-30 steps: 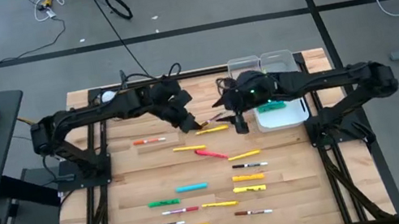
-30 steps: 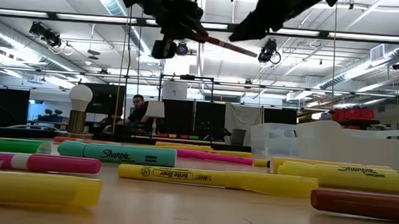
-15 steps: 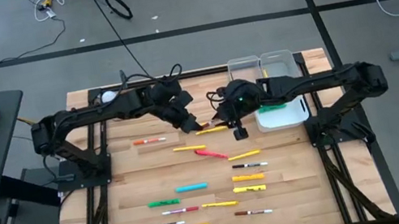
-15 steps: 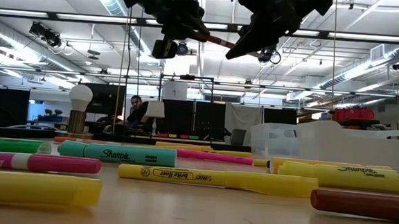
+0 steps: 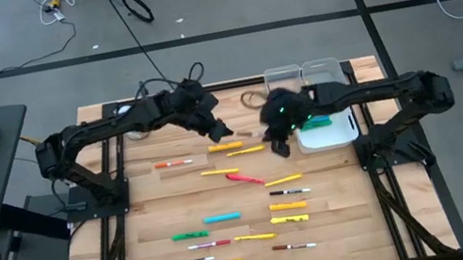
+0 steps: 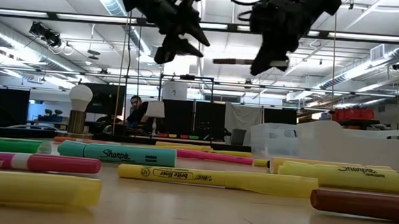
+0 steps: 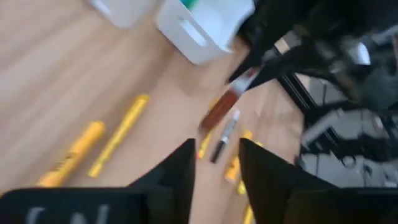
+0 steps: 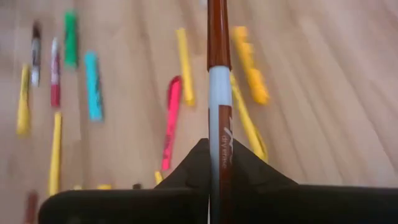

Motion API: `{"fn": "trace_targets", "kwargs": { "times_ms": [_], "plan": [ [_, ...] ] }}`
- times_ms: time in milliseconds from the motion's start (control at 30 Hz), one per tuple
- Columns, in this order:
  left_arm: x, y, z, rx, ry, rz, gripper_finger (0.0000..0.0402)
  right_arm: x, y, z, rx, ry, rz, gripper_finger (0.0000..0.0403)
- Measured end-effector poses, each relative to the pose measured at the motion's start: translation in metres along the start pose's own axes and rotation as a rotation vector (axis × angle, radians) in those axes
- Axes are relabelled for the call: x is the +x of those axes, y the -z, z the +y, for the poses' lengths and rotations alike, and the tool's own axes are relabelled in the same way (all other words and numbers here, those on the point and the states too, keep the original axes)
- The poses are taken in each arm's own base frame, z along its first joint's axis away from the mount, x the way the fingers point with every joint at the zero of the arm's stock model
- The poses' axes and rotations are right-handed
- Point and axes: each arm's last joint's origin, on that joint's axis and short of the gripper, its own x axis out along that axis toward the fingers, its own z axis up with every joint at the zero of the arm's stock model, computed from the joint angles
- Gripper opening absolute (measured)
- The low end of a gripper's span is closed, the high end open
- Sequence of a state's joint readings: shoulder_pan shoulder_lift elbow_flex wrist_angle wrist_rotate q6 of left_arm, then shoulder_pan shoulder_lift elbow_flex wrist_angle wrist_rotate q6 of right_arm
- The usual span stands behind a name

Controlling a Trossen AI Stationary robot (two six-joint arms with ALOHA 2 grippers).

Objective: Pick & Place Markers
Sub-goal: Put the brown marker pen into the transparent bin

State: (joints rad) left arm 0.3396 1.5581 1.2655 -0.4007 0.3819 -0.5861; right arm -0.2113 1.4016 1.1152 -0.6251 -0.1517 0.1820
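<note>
My right gripper (image 5: 274, 142) is above the table's middle, shut on a brown-capped, white-barrelled marker (image 6: 234, 60), which also shows in the right wrist view (image 8: 218, 87) and the left wrist view (image 7: 222, 107). My left gripper (image 5: 219, 133) is just left of it, open and empty, and its fingers (image 7: 179, 171) stand apart, short of the marker's free end. Many other markers lie flat on the table: pink (image 5: 242, 178), cyan (image 5: 222, 217), green (image 5: 189, 236), yellow ones (image 5: 283, 179) and thin white ones (image 5: 174, 163). My right gripper pinches the marker's brown printed end (image 8: 222, 152) between its two fingers. The marker runs along the fingers and sticks out ahead of them toward my left gripper. It is lifted well clear of the table and lies about level (image 6: 223, 61).
A white bin (image 5: 330, 133) with a green marker (image 5: 314, 122) in it stands right of my right gripper. Two clear bins (image 5: 303, 74) stand at the far edge. A white ball (image 5: 124, 110) stands at the far left corner. Loose markers cover the table's middle and near half.
My right gripper has moved down and a little to the right, turned and taken hold of the brown marker's end. My left gripper, which held the marker tilted, has let go and drawn back a little toward the far edge. The marker now lies about level in my right gripper.
</note>
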Motion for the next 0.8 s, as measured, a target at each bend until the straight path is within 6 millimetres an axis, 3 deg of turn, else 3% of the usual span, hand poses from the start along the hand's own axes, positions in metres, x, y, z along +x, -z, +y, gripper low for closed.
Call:
{"fn": "trace_targets", "kwargs": {
  "times_ms": [167,300,433,567,800],
  "plan": [
    [-0.006,-0.010,0.014,-0.025,-0.061,-0.061,0.0185,-0.030,0.005,-0.040,0.333,0.101,-0.002,0.0029],
    [-0.009,-0.014,0.019,-0.030,-0.129,-0.118,0.0196,-0.041,0.011,-0.091,0.634,0.124,0.014,0.0030],
    [-0.009,-0.017,0.019,-0.004,-0.157,-0.164,0.0193,-0.034,0.019,-0.143,0.862,0.104,0.046,0.0029],
    [-0.009,-0.018,0.018,0.036,-0.153,-0.174,0.0189,-0.011,0.036,-0.181,1.028,0.120,0.159,0.0030],
    [-0.008,-0.018,0.017,0.038,-0.151,-0.172,0.0188,0.020,0.045,-0.209,1.107,0.181,0.194,0.0031]
  ]
}}
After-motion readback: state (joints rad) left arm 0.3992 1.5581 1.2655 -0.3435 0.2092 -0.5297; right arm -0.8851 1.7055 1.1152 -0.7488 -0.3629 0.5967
